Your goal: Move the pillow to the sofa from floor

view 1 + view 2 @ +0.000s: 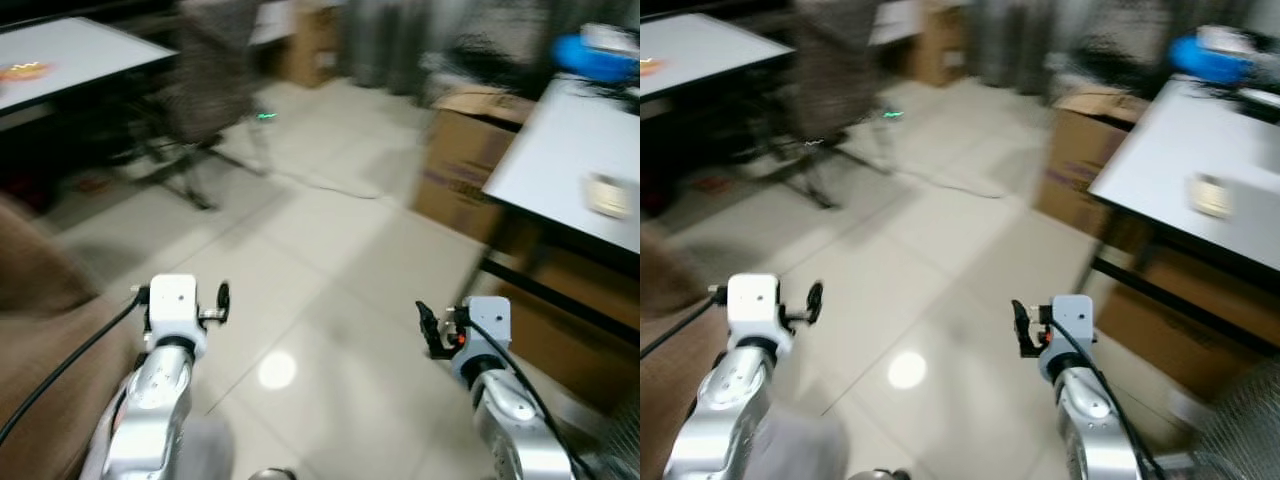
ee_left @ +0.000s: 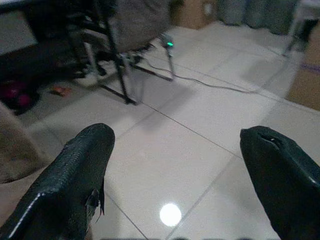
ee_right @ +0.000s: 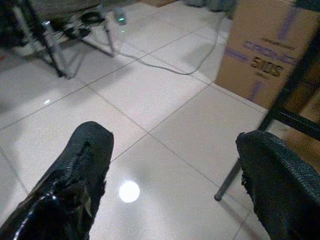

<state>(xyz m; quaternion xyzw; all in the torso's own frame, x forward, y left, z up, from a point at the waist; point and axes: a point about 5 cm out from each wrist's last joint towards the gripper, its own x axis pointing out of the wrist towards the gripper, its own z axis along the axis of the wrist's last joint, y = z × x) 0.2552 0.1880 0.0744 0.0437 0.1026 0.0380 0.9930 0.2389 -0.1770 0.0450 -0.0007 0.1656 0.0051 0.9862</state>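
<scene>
Nearest the camera, both silver arms reach forward at about the same height over pale glossy floor tiles point(image 1: 330, 300). The left gripper point(image 2: 175, 165) has its jaws spread wide, with bare tile and a round lamp reflection point(image 2: 170, 214) showing in the gap. The right gripper point(image 3: 175, 170) likewise has its jaws spread wide over bare tile.

Hard against the left arm lies a brown cushioned mass point(image 1: 40, 330), its rounded edge touching the arm's cable; this is the sofa, but the pillow's place cannot be told.

On the right a white surface point(image 1: 560, 160) runs away from the robot, its near edge overhanging black legs point(image 3: 280, 100). One leg stands on the tile just beside the right gripper's fingers. A cardboard box point(image 1: 460, 160) sits on the floor against this surface's far end, and a blurred blue object point(image 1: 595, 55) rests on top further back.

Between the brown mass and the white surface the floor lies open, a wide lane of tile running ahead. A thin cable point(image 2: 210, 85) crosses it midway. Beyond, at the left, a chair point(image 1: 210, 90) stands on dark metal legs beside another white surface point(image 1: 70, 55), with more boxes point(image 1: 315, 40) along the far wall.
</scene>
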